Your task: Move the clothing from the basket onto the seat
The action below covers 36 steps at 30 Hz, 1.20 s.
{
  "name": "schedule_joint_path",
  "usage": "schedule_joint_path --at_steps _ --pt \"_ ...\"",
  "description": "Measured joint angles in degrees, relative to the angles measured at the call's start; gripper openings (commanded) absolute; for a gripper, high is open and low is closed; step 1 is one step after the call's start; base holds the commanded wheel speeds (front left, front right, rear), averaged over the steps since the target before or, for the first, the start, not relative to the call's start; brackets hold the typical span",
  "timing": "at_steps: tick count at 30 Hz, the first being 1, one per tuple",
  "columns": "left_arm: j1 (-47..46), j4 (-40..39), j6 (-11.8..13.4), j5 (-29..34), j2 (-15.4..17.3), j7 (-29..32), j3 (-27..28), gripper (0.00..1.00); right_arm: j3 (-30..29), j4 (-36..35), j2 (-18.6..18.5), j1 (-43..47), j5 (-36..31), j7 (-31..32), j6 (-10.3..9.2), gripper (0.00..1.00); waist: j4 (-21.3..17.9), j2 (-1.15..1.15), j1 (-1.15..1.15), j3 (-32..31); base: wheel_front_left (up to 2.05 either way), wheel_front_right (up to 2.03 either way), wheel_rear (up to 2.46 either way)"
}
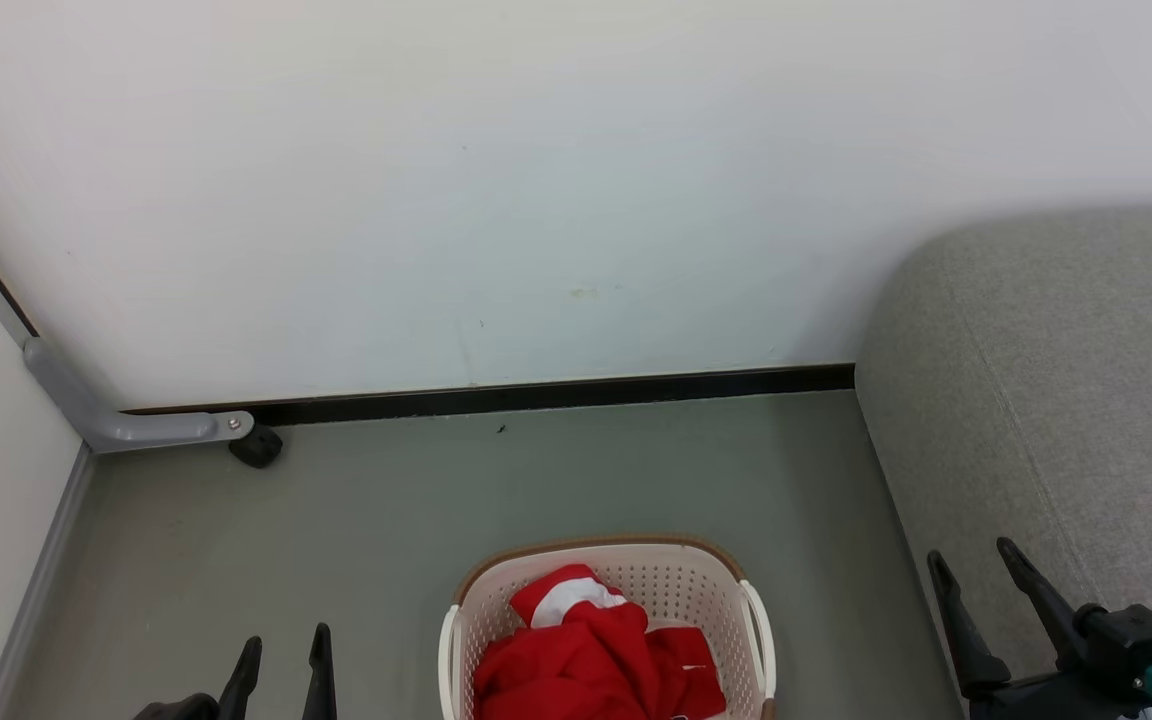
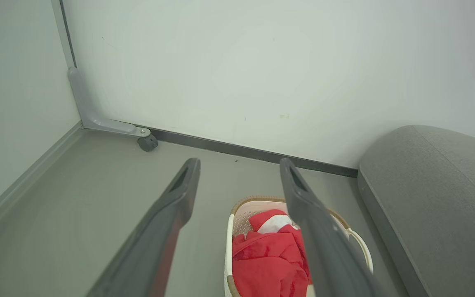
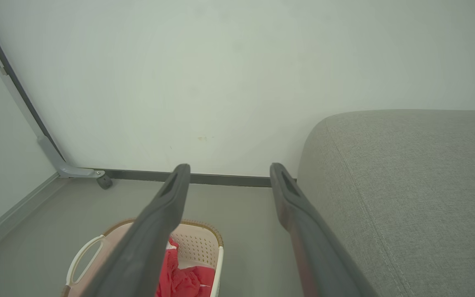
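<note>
Task status: not started, as judged from the frames. The clothing [image 1: 591,655] lies heaped inside the basket [image 1: 681,585], which stands on the floor [image 1: 386,520] at lower centre of the head view. The seat [image 1: 1056,400], at the right of the frame, carries no garment on its visible part. The left gripper [image 1: 288,640] and right gripper [image 1: 971,552] hold nothing, and the fingers of each stand apart. All garments are yet to be transferred.

Basket [image 1: 681,592]: perf. plastic; clothing [image 1: 586,670]: soft cloth; seat [image 1: 1056,400]: matt woven fabric.
</note>
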Motion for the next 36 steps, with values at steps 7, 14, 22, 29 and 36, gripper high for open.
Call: schedule_joint_path --at_steps 7,14,22,29,36 --pt "0.0 0.2 -0.5 0.7 -0.8 0.0 1.2 1.0 -0.4 0.4 0.2 0.3 0.0 0.0 0.01 1.0 0.0 0.0 0.0 0.0 0.0 0.0 0.0" --pt "0.1 0.2 -1.0 1.3 -1.7 0.0 2.0 1.0 -0.8 0.5 0.5 0.4 -0.3 0.0 0.01 1.0 0.0 0.0 0.0 -0.1 0.0 0.0 0.0" --pt "0.6 0.2 -1.5 1.9 -2.2 0.0 3.2 1.0 -1.0 0.7 0.9 0.5 -0.7 0.0 0.08 1.0 -0.1 0.0 0.0 -0.1 0.0 0.0 0.0" --pt "0.8 0.2 -2.0 3.4 -2.6 0.0 3.9 1.0 -1.1 0.6 1.2 0.5 -1.0 0.0 0.1 1.0 -0.3 0.0 0.0 0.1 0.0 0.0 0.0" --pt "0.8 0.1 -2.5 3.8 -3.1 0.0 4.6 1.0 -1.4 0.3 1.4 0.5 -1.4 0.0 0.19 1.0 -0.6 0.0 0.0 0.5 0.0 0.0 0.0"
